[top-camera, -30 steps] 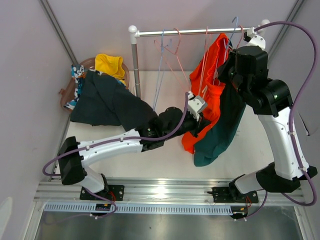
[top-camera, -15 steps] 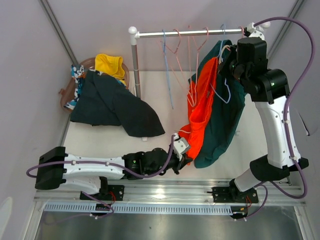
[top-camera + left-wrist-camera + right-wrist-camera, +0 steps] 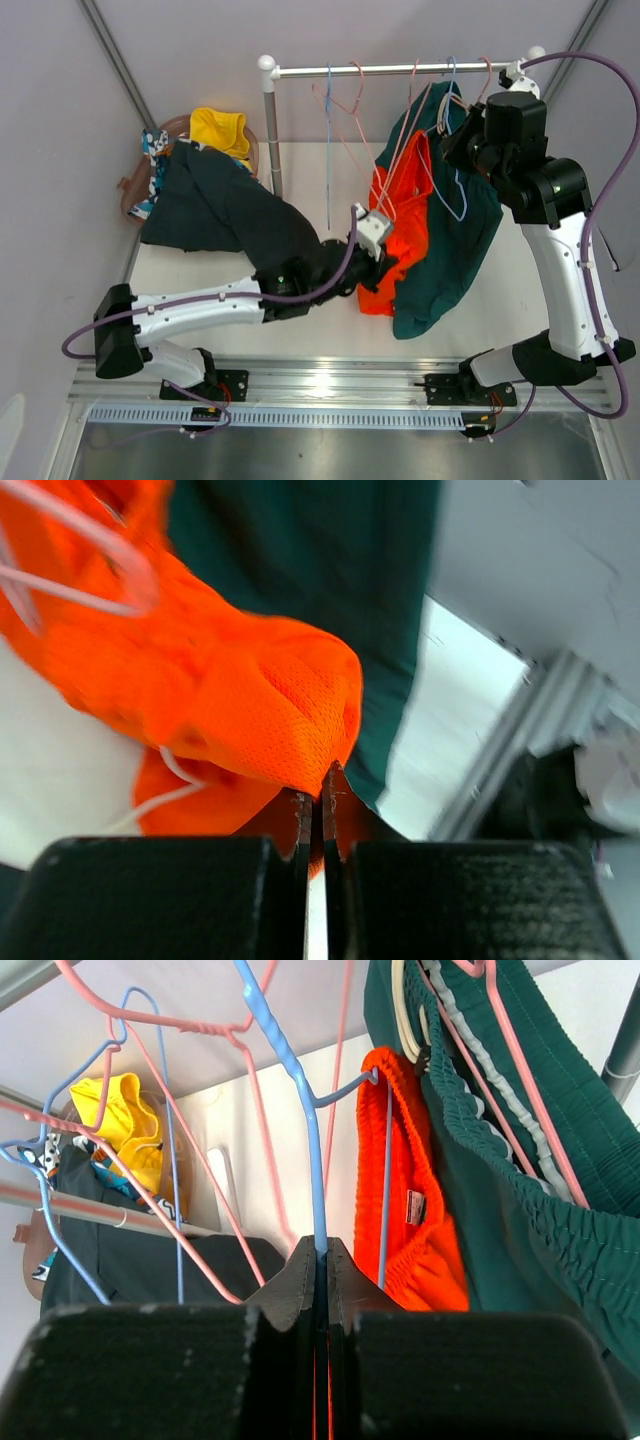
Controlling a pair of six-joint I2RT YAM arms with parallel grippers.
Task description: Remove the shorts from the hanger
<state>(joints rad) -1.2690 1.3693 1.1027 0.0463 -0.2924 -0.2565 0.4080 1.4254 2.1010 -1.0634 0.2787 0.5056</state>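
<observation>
The orange-red shorts (image 3: 405, 230) hang on a blue hanger (image 3: 452, 195) from the rail, in front of the larger teal green shorts (image 3: 465, 240). My left gripper (image 3: 383, 265) is shut on the lower hem of the orange-red shorts (image 3: 250, 700), with the teal shorts (image 3: 320, 570) behind. My right gripper (image 3: 455, 135) is shut on the blue hanger wire (image 3: 285, 1060) just right of the orange-red waistband (image 3: 415, 1220), in front of the teal shorts (image 3: 540, 1210). The yellow shorts (image 3: 220, 130), patterned shorts (image 3: 155, 165) and dark navy shorts (image 3: 230, 210) lie piled at the left.
A metal rail (image 3: 380, 68) on a white post (image 3: 270, 130) carries several bare pink and blue wire hangers (image 3: 340, 110). A brown basket (image 3: 130, 190) sits under the pile at the left wall. An aluminium rail (image 3: 330, 380) runs along the near edge.
My left gripper has moved down a little, keeping hold of the orange-red hem. The right arm shifted slightly right and the hangers swung.
</observation>
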